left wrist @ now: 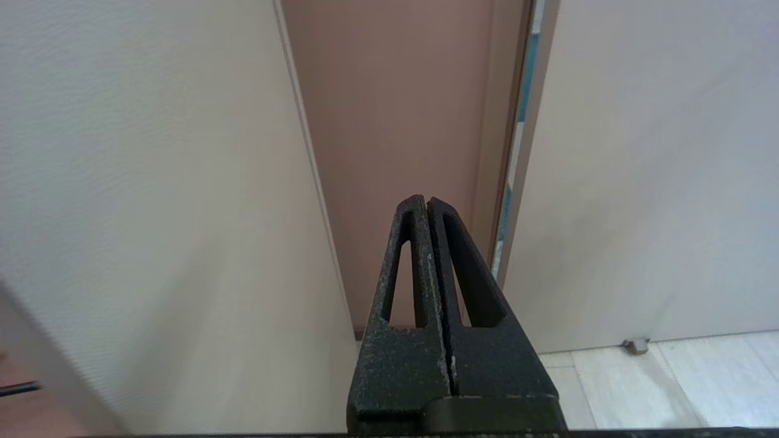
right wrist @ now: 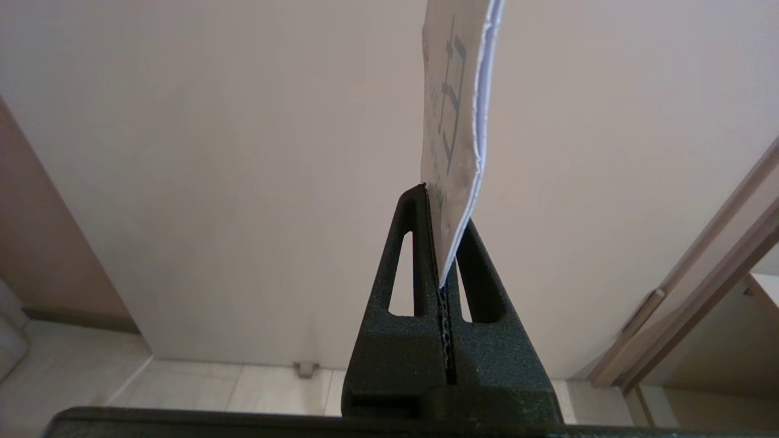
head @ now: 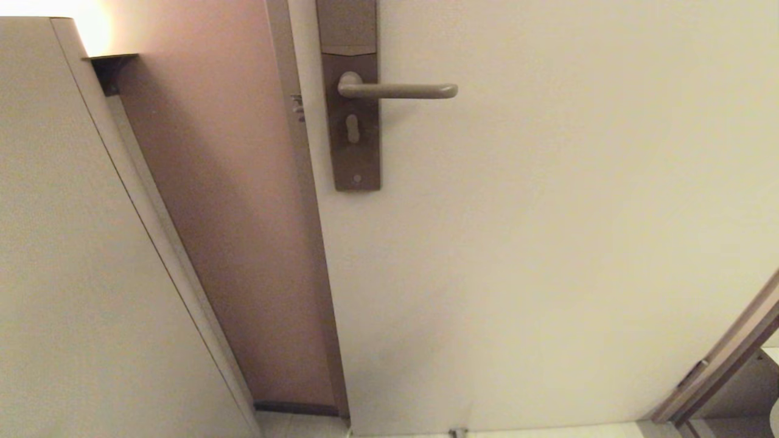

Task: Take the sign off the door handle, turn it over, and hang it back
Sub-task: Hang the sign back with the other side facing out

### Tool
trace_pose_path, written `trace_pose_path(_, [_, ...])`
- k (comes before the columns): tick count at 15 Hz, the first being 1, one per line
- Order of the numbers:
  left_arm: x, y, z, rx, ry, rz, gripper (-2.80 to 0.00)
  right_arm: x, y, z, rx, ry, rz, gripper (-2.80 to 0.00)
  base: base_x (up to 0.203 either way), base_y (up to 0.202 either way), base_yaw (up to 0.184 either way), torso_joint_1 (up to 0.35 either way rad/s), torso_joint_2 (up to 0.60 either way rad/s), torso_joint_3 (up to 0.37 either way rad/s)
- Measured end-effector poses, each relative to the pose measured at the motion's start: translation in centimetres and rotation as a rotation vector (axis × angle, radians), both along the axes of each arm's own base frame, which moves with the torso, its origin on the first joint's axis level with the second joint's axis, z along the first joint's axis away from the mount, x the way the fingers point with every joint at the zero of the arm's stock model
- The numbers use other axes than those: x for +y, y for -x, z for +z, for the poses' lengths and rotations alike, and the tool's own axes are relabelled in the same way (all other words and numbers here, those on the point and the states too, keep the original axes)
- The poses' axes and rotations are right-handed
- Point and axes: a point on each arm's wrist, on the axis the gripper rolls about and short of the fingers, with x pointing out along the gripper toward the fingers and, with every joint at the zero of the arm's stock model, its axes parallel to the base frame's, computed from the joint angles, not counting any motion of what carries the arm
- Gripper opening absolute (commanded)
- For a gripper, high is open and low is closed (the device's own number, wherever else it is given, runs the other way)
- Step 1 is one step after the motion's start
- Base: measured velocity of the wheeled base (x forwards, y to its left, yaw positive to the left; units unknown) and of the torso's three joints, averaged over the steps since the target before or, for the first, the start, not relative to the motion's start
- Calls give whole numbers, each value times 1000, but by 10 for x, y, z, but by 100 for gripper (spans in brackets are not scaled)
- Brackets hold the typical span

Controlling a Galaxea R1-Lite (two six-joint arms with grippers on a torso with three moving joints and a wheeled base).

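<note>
Right gripper point(right wrist: 435, 201); sign point(right wrist: 453, 121) upright, edge-on

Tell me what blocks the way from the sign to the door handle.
Nothing visible does. The sign is clamped in the right pincer, white printed face showing. In the head view the door handle is bare, with only plain door around it. The left pincer is shut and empty, elsewhere.
</note>
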Motion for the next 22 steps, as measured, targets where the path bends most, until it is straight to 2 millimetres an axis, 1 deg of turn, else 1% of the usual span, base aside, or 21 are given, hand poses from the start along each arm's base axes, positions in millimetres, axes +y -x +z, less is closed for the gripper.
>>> trace_pose_path(22, [0, 0, 0, 0, 1, 0, -280, 0, 0, 0, 0, 6, 1, -280, 0, 0, 0, 0, 0, 0])
